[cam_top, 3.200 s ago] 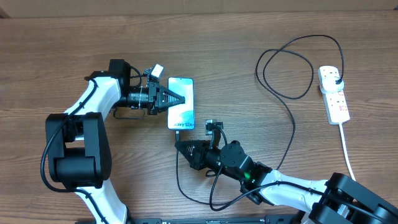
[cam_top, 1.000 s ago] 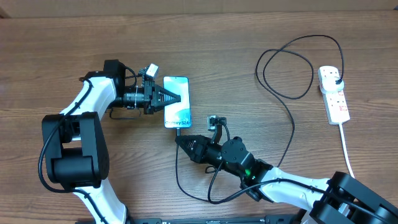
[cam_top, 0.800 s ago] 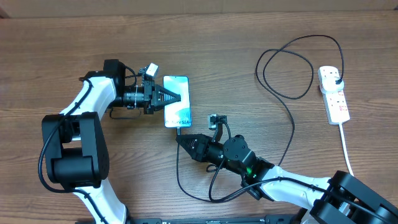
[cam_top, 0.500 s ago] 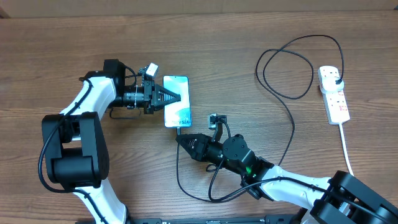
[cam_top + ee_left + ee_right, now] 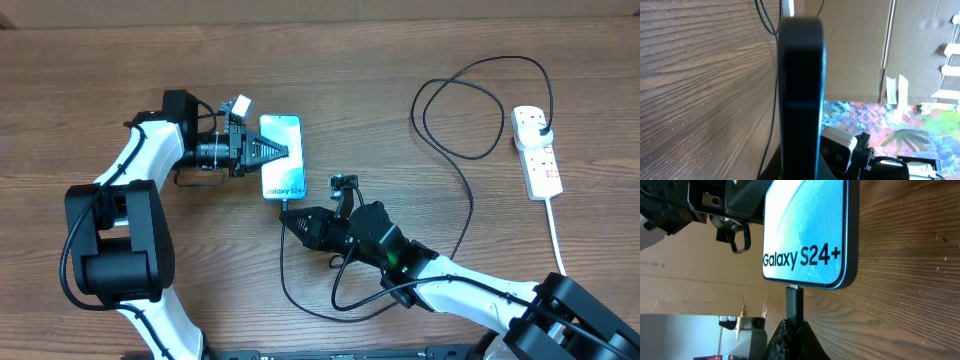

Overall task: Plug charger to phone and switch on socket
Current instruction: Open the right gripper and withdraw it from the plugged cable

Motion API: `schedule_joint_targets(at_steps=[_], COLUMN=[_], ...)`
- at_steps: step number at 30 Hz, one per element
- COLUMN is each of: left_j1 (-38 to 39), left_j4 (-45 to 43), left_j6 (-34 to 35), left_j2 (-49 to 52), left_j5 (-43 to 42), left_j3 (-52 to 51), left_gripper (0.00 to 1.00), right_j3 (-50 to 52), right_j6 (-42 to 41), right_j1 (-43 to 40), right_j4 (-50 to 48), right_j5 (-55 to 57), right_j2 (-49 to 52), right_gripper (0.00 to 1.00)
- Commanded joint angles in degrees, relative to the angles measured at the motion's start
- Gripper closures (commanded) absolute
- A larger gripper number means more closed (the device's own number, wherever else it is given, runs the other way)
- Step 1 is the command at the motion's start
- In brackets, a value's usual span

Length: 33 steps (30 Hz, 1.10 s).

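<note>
The phone point(image 5: 283, 172) has its lit "Galaxy" screen facing up, and my left gripper point(image 5: 290, 150) is shut on its left side. In the left wrist view the phone point(image 5: 801, 90) shows edge-on as a dark bar that hides the fingers. My right gripper point(image 5: 794, 326) is shut on the charger's connector point(image 5: 794, 302), whose tip meets the port in the bottom edge of the phone point(image 5: 805, 230). From the right gripper point(image 5: 287, 212) the charger cable point(image 5: 470, 215) loops across the table to its black plug point(image 5: 540, 122) in the white socket point(image 5: 541, 165) at far right.
The socket's white cord point(image 5: 558, 245) runs toward the near right corner. A slack loop of black cable point(image 5: 300, 305) lies near the front edge by the right arm. A cardboard wall point(image 5: 320, 8) borders the far side of the wooden table point(image 5: 380, 90).
My left gripper has carried the phone slightly up and to the left. My right gripper followed with the connector and stays at the phone's bottom edge.
</note>
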<state>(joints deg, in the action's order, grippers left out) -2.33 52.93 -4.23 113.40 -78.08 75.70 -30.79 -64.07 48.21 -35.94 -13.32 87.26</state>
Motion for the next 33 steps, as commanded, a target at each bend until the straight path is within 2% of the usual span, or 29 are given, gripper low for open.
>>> schedule_joint_targets(at_steps=[1,21,22,23,26,27,28,30,33], left_j1=[2.1,2.1,2.1,2.1,2.1,2.1,2.1,2.1,2.1], left_j4=[2.73,2.73,2.73,2.73,2.69,2.69,2.64,2.49,2.45], left_j6=[-0.48,-0.48,-0.48,-0.48,-0.48,-0.48,-0.46,-0.46,-0.46], left_j2=[-0.92,-0.92,-0.92,-0.92,-0.92,-0.92,-0.92,-0.92,-0.92], left_j5=[-1.42,-1.42,-1.42,-1.42,-1.4,-1.42,-1.42,-1.4,-1.4], left_j3=[-1.77,-1.77,-1.77,-1.77,-1.77,-1.77,-1.77,-1.77,-1.77], left_gripper=[0.96,0.96,0.96,0.96,0.96,0.96,0.96,0.96,0.96], right_j3=[-5.73,-5.73,-5.73,-5.73,-5.7,-5.7,-5.7,-5.7,-5.7], right_j6=[1.31,2.86,2.86,2.89,3.08,3.06,3.06,3.04,3.06], right_j1=[-5.57,-8.37,-8.37,-8.39,-8.39,-8.39,-8.39,-8.39,-8.39], right_j4=[-2.47,-3.17,-3.3,-3.34,-3.3,-3.3,-3.21,-2.69,-0.55], right_j5=[12.37,7.17,6.67,6.14,4.98,4.61,4.61,4.55,2.43], right_j2=[-0.48,-0.81,-0.81,-0.81,-0.81,-0.81,-0.81,-0.81,-0.81], right_gripper=[0.96,0.96,0.93,0.82,0.6,0.45,0.25,0.0,0.0])
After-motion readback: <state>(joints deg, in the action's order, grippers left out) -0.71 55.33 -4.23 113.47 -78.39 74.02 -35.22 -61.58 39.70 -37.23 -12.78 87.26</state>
